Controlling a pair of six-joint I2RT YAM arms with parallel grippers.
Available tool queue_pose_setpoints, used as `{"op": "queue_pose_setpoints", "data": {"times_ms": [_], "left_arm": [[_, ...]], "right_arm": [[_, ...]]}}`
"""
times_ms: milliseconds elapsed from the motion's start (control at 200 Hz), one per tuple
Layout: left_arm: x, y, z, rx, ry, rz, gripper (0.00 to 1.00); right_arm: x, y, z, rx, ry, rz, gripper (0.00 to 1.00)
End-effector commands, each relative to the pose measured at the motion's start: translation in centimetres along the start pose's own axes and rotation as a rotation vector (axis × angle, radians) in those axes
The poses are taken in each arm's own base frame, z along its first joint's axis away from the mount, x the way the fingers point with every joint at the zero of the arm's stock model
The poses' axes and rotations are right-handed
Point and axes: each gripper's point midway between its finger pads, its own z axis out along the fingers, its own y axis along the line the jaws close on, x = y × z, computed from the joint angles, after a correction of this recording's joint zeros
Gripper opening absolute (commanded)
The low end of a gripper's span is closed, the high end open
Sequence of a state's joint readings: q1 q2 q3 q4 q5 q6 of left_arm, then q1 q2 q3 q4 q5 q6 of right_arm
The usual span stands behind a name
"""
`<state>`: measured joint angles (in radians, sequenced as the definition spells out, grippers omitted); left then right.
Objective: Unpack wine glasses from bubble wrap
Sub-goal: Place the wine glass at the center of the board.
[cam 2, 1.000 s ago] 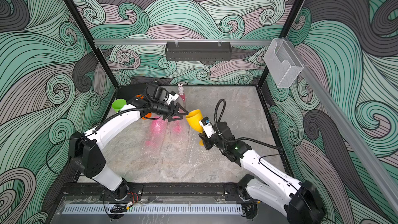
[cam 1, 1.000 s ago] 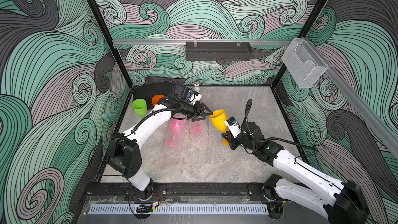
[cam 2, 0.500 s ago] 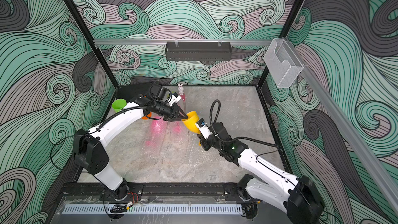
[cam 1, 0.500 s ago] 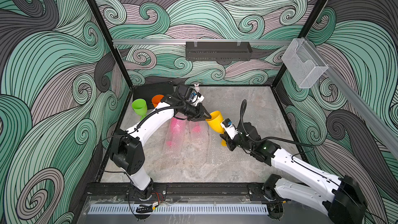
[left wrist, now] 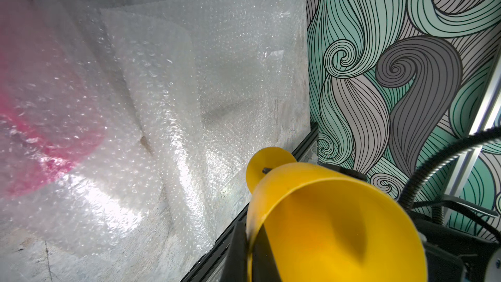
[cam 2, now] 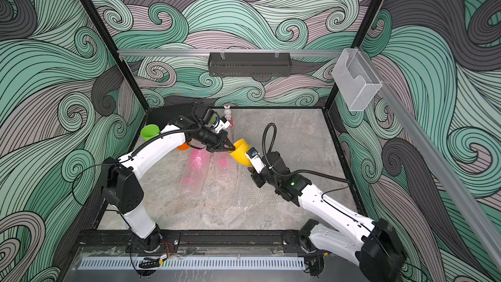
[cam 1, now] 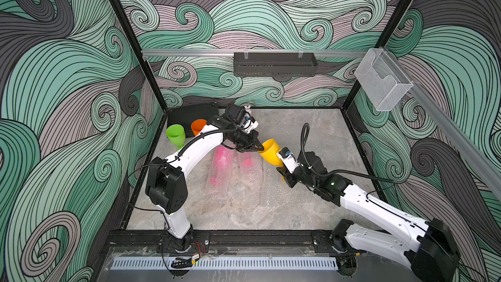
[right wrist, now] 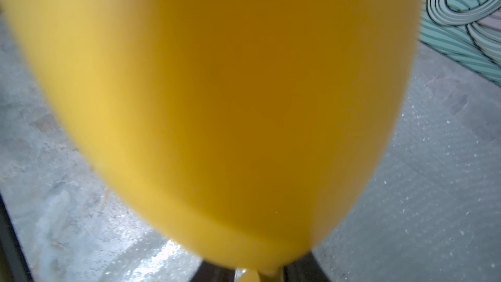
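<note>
above the middle of the desk (cam 1: 217, 221) we have the yellow goblet (cam 1: 272, 154) tilted between both arms. our left jaws are clamped on its rim. our right jaws flank the stem, but we cannot tell whether they grip it. two pink goblets (cam 1: 221, 161) lie below, rolled in bubble wrap (cam 1: 230, 179).

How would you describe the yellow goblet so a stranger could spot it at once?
Look at the middle of the grey tabletop, where the left arm and right arm meet. Lifted and tilted between them is the yellow goblet, its rim pinched in the left jaws. Its neighbours differ: lime green goblet and orange goblet stand back left, pink goblets lie bubble-wrapped.
</note>
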<state>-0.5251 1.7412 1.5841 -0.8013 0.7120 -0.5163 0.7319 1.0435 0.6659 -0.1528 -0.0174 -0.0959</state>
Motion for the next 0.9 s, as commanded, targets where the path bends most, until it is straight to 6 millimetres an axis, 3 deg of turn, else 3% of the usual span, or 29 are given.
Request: {"op": "queue_pose_setpoints", "data": {"times_ms": [0,160,275,455,686,891], "left_arm": [[-1.2,-0.8,-1.1,0.000,-0.035,0.027,0.00],[-3.1,-0.2,-2.2,-0.031,-0.099,0.025,0.00],[-4.2,0.1,-3.0,-0.075,-0.125,0.043,0.00],[-4.8,2.1,-5.1,-0.218,-0.161,0.050,0.00],[-4.7,5.2,-11.3,-0.366,-0.292,0.005,0.00],[-2.6,9.1,-18.4,-0.570,-0.443,-0.083,0.00]], "right_arm": [[-1.9,-0.3,-0.8,0.018,-0.055,0.009,0.49],[-2.1,-0.4,-1.6,0.023,-0.045,0.012,0.60],[-2.6,-0.5,-2.3,0.027,-0.052,0.030,0.62],[-3.2,-1.0,-3.6,0.042,-0.061,0.064,0.65],[-3.3,-1.7,-4.0,0.051,-0.056,0.113,0.65],[-3.0,-2.0,-3.6,0.050,-0.036,0.130,0.65]]}}
